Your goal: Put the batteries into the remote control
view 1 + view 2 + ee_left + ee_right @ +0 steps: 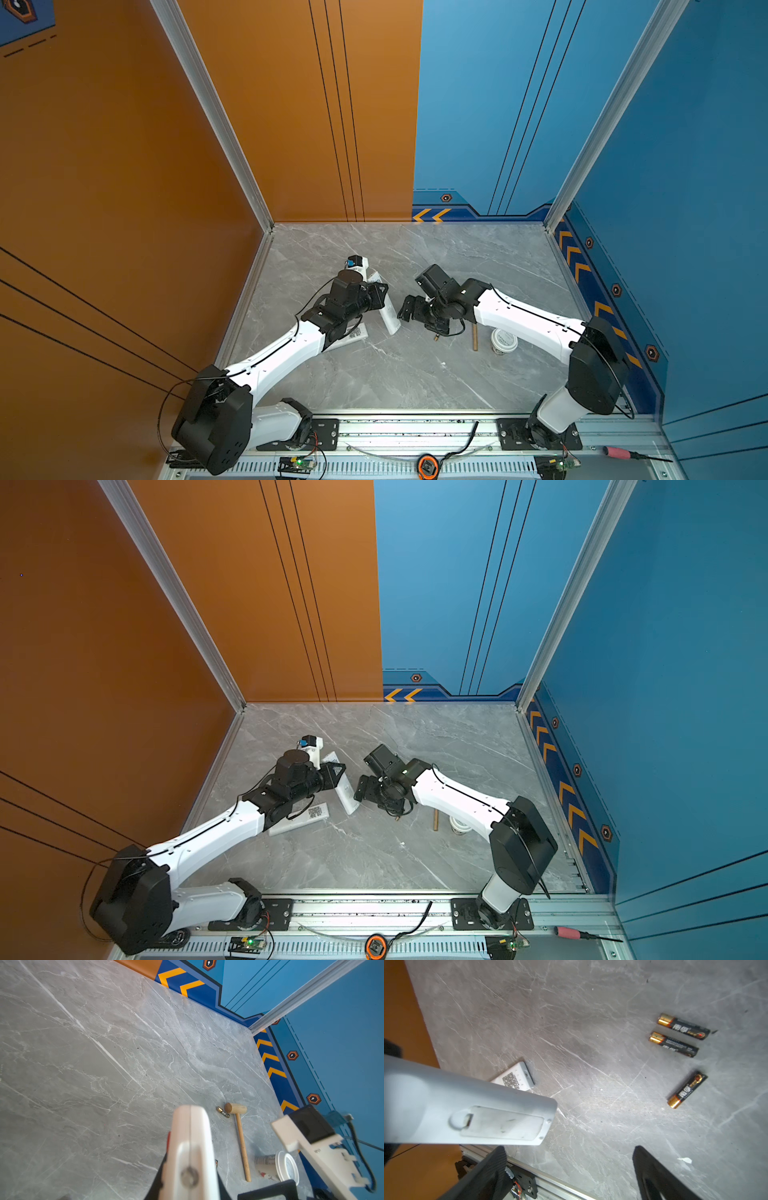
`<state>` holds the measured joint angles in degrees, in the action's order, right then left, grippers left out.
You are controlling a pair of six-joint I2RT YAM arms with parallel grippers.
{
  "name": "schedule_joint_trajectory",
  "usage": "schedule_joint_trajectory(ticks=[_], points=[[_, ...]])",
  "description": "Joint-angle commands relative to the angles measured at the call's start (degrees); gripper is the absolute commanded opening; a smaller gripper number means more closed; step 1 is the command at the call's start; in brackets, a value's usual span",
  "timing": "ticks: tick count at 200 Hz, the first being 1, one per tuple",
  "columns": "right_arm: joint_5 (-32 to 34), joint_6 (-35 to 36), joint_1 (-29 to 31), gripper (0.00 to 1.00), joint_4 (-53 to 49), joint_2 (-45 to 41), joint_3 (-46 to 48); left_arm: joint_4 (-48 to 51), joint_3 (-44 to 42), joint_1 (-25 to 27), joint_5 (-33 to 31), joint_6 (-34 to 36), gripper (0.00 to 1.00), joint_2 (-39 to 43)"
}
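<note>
From my console, the grey marble table [415, 374] fills the floor of the cell in both top views. My left arm [282, 353] reaches in from 7 o'clock and my right arm [528, 320] from 4 o'clock, and they meet near the middle.

The left gripper [377, 293] is pinching the white remote control [390, 318] and holds it tilted above the table. The left wrist view looks along its narrow edge. The right gripper [409, 309] sits at 4 o'clock of the left one, near the remote's free end. In the right wrist view its fingers [488, 1172] are spread wide with only table between them. That view also shows me the remote's back, with the battery cover [502, 1124] in place.

A second remote [353, 334], QR label up, lies flat at 8 o'clock of the held one. The wooden mallet [241, 1136] rests at 4 o'clock of the right gripper, with a paper cup [503, 340] at 3 o'clock of its handle.

The batteries [673, 1044] lie loose on the table. Two are side by side, and a third battery [687, 1089] lies apart at another angle. The left wrist view shows a lone battery [223, 1112] just beside the mallet head. I cannot tell whether it is one of those three.
</note>
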<state>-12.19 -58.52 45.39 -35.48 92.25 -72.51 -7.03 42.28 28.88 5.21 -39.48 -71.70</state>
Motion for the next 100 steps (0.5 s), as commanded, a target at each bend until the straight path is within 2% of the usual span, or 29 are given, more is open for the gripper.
schedule_joint_trajectory(ticks=[1,67,100], points=[[-1.6,-3.7,-2.0,0.95,2.6,-1.7,-0.9,-5.4,-0.5,-1.3,2.0,-3.7,0.0,-0.2],[-4.3,-11.3,-2.1,0.97,15.7,2.1,2.2,-7.5,-1.0,-1.2,2.1,-6.4,0.0,-1.1],[-4.4,-11.7,-1.9,0.97,16.5,3.8,2.1,-8.6,-1.8,-1.1,2.1,-6.8,0.0,-1.2]])
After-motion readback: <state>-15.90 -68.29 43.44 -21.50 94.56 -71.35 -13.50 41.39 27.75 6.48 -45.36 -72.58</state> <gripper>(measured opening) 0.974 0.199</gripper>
